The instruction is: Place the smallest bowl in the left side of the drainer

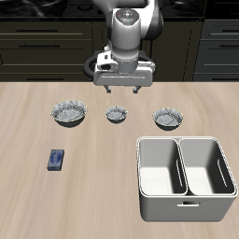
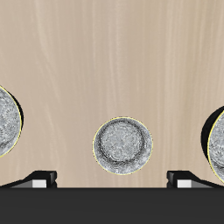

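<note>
Across the wooden table (image 1: 37, 121), from left to right in the exterior view, a small dark blue object (image 1: 57, 160) is seen near the front, followed farther back by a row formed of the widest bowl (image 1: 69, 114), the smallest bowl (image 1: 116, 114) and a medium bowl (image 1: 167, 117), each kept apart from the next. The drainer (image 1: 184, 203) is located nearer the front edge, with both compartments unoccupied. The gripper (image 1: 124, 90) is held above the smallest bowl with its fingers spread wide and nothing grasped.
</note>
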### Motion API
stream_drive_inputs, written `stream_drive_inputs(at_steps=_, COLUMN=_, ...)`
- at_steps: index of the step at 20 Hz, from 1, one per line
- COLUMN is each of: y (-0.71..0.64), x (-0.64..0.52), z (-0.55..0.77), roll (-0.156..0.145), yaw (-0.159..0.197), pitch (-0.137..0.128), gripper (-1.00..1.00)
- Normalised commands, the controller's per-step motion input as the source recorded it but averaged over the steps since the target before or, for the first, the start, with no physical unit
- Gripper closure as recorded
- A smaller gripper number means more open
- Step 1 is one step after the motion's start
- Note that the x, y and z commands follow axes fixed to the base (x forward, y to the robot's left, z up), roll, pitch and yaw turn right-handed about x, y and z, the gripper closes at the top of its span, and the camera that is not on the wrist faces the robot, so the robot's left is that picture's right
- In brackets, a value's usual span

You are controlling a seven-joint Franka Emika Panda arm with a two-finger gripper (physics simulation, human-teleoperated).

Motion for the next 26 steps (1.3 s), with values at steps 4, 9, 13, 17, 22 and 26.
stream_drive_inputs(at_steps=4, y=-0.04, x=0.04, z=-0.45, roll=0.021, yaw=-0.024, pitch=0.053, gripper=-1.0)
stream_drive_inputs(at_steps=9, y=0.01, x=-0.01, z=-0.31, roll=0.007, yaw=-0.021, pitch=0.023, gripper=-1.0)
stream_drive_inputs(at_steps=13, y=0.08, x=-0.07, z=-0.33, roll=0.013, yaw=0.011, pitch=0.005, gripper=-1.0)
stream_drive_inputs(at_steps=17, y=0.12, x=-0.1, z=-0.3, roll=0.03, yaw=-0.009, pitch=0.019, gripper=-1.0)
stream_drive_inputs(at_steps=22, y=0.09, x=-0.06, z=-0.24, roll=0.021, yaw=-0.019, pitch=0.029, gripper=-1.0)
stream_drive_inputs(at_steps=26, y=0.04, x=-0.03, z=-0.2, roll=0.015, yaw=-0.009, pitch=0.022, gripper=-1.0)
